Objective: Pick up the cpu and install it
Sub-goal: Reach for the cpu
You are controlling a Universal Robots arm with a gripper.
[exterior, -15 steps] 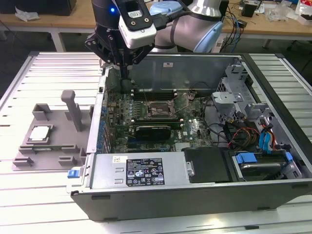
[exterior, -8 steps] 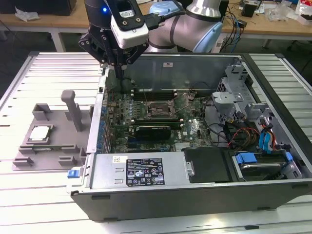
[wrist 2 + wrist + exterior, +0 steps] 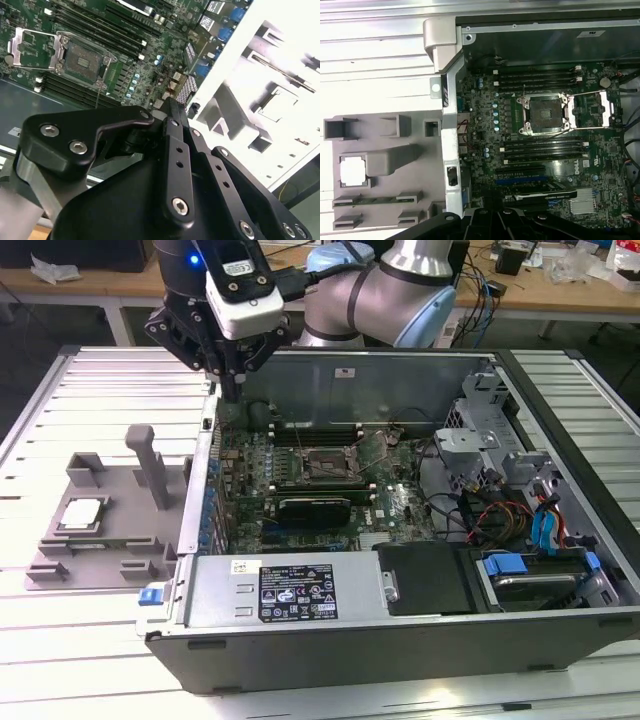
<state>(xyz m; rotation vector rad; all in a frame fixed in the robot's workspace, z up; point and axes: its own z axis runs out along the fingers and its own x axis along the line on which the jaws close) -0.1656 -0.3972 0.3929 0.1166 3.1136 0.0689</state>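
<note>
A slatted metal table (image 3: 70, 660) is carrying an open computer case (image 3: 400, 650), lying on its side and taking up the centre and three o'clock half of the exterior view. The grey and blue robot arm (image 3: 400, 295) is reaching in from twelve o'clock, above the case's far wall. Inside the case, a green motherboard (image 3: 395, 502) is facing upward. A grey plastic tray (image 3: 120, 540) is resting on the table at nine o'clock of the case, just beside its side wall.

The black gripper (image 3: 232, 390) is hanging over the case's edge at about eleven o'clock of the socket (image 3: 325, 465), its jaws pressed together and pinching nothing; in the second wrist view the fingers (image 3: 171, 125) are meeting at their tips above the board. The socket (image 3: 547, 112) is sitting with its metal frame swung open and its bed bare.

The cpu (image 3: 82, 512) is lying flat in a square pocket of the tray, toward eight o'clock of the gripper and well apart from it; in the first wrist view the cpu (image 3: 353, 170) is showing as a bright square.
</note>
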